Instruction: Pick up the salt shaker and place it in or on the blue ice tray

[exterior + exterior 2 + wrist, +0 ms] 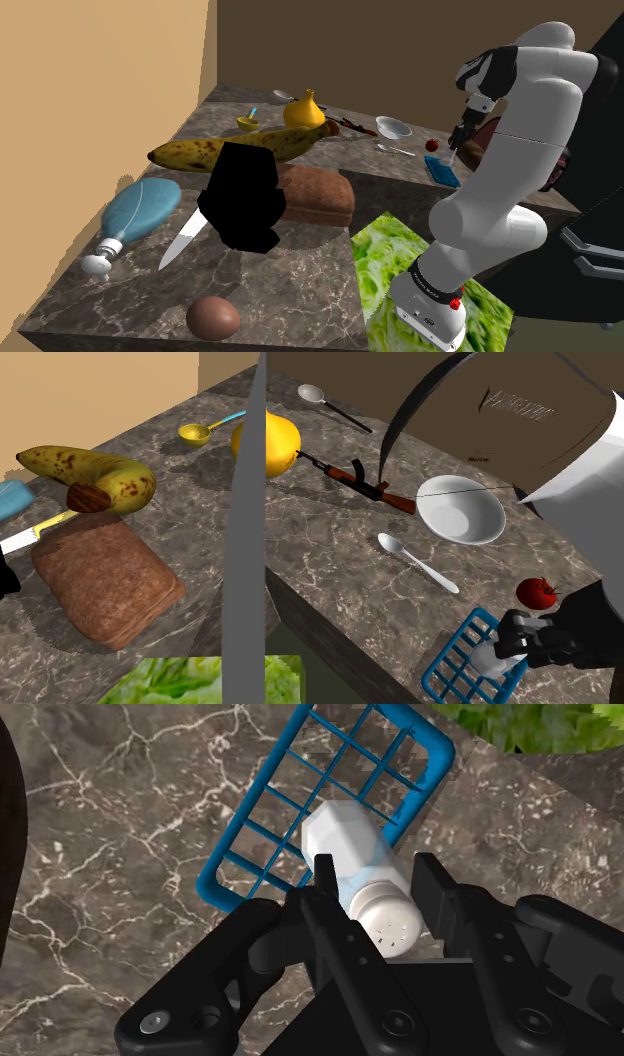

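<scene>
Hand, salt shaker over tray, beside tomato

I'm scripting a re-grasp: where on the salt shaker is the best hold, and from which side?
Take the salt shaker across its clear body just below the white perforated cap, coming from above, cap end first. It is tilted over the blue ice tray, cap up, body straight-sided.

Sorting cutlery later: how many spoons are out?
3: a grey spoon beside the white bowl, a dark-handled spoon past the yellow gourd, a yellow spoon near the banana. Others may be hidden.
</scene>
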{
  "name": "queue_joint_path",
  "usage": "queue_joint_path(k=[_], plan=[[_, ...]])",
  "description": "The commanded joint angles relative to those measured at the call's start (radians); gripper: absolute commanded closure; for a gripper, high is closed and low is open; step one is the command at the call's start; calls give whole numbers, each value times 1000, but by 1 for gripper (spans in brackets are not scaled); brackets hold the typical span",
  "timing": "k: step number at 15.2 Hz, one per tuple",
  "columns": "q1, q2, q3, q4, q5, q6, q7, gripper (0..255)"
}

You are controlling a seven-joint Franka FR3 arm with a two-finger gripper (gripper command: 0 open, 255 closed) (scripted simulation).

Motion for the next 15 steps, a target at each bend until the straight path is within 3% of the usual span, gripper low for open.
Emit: queue_joint_path(k=[1, 10, 11, 15], plan=[[-1, 10, 3, -15, 6, 24, -2, 255], [-2, 16, 5, -27, 10, 41, -4, 255], [-2, 16, 5, -27, 10, 41, -4, 0], [-2, 16, 5, -27, 10, 41, -4, 0]])
